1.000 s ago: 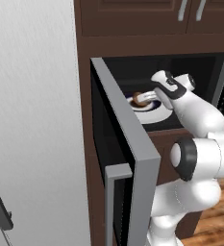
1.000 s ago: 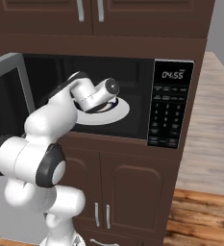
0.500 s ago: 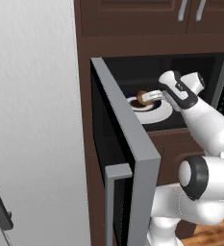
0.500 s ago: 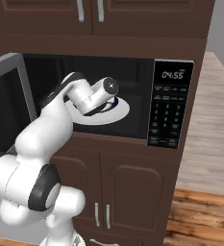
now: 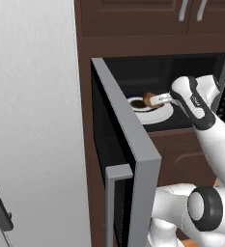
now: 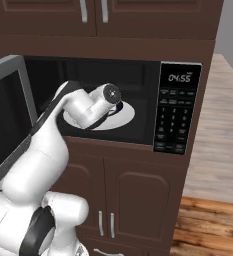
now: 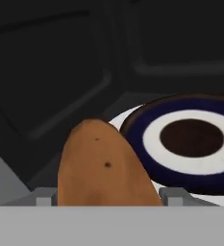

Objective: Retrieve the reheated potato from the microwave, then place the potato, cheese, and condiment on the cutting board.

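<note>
A: Hand view, quick: the potato (image 7: 104,168) sat right between the two finger tips (image 7: 43,196), filling the gap. Grasped?

B: Fingers flanked it on both sides, but I could not tell if they were pressing or just around it.

A: Where was it?

B: Inside the microwave (image 6: 180,107), door (image 5: 128,159) swung open, above the white turntable (image 6: 123,116) beside a dark-rimmed plate (image 7: 190,144). Left base view had the gripper (image 5: 155,100) reaching in over the turntable.
</note>
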Available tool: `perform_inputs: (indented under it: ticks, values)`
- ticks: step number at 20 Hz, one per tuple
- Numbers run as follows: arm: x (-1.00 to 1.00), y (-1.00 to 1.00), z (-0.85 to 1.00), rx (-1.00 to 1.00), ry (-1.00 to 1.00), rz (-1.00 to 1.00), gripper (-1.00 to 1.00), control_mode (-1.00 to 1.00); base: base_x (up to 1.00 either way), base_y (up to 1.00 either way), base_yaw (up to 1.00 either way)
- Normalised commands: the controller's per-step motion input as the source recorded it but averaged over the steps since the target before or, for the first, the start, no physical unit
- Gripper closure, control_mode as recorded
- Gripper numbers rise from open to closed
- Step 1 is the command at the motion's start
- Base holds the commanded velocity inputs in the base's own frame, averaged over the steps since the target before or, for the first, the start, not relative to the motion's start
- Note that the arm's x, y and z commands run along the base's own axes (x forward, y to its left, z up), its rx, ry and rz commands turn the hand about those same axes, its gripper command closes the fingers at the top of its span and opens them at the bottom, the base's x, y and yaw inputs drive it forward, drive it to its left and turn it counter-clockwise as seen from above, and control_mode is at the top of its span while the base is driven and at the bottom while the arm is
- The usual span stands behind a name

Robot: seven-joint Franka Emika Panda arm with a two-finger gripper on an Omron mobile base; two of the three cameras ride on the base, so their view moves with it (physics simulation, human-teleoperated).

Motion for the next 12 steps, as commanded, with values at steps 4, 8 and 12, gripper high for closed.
perform_inputs:
  ticks: [4, 8, 12]
  values:
    - [-0.63, 0.00, 0.16, 0.00, -0.12, 0.00, 1.00, -1.00, 0.00, 0.00, 0.00]
    - [-0.56, -0.08, 0.30, 0.00, -0.10, -0.02, 1.00, -1.00, 0.00, 0.00, 0.00]
    - [-0.47, -0.08, 0.44, 0.00, -0.05, -0.09, 1.00, -1.00, 0.00, 0.00, 0.00]
